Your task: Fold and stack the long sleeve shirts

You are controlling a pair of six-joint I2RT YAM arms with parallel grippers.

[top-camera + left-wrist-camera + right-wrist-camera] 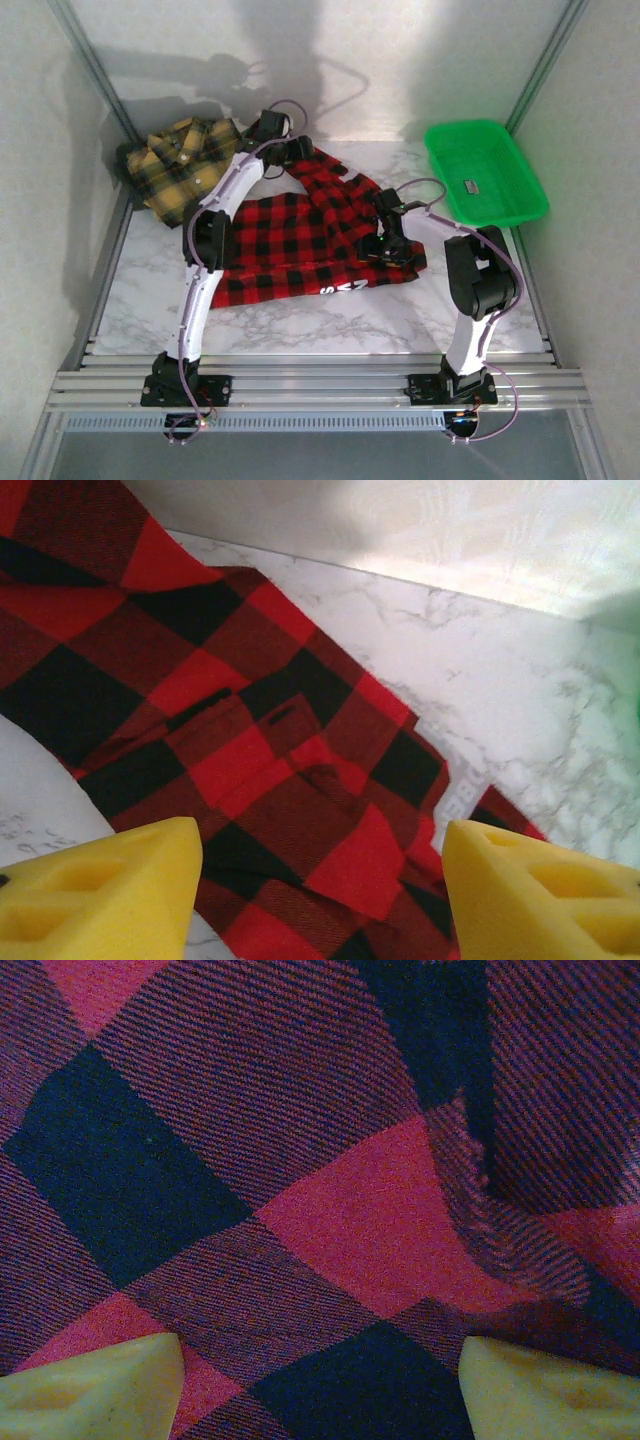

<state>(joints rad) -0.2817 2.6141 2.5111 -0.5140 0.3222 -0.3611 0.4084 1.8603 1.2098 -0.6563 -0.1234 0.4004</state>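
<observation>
two plaid flannel shirts are laid on the marbled worktop (330, 322). one red-and-black check shirt (290, 245) is spread wide at the middle, with white lettering (345, 288) at its near hem. one yellow-and-black check shirt (180, 165) is bunched at the far left corner. one green plastic tray (500, 155), rectangular with raised walls, is set at the far right. the left hand (320, 890) is held over a red sleeve, its yellow foam pads (110, 880) apart. the right hand (320, 1380) is held close over the red twill weave, its wedge-shaped fingertips (90, 1385) apart, with nothing clamped.

White marble tabletop (330, 320); pale walls (420, 60); aluminium rails (320, 385) at near edge; soft shadows.
</observation>
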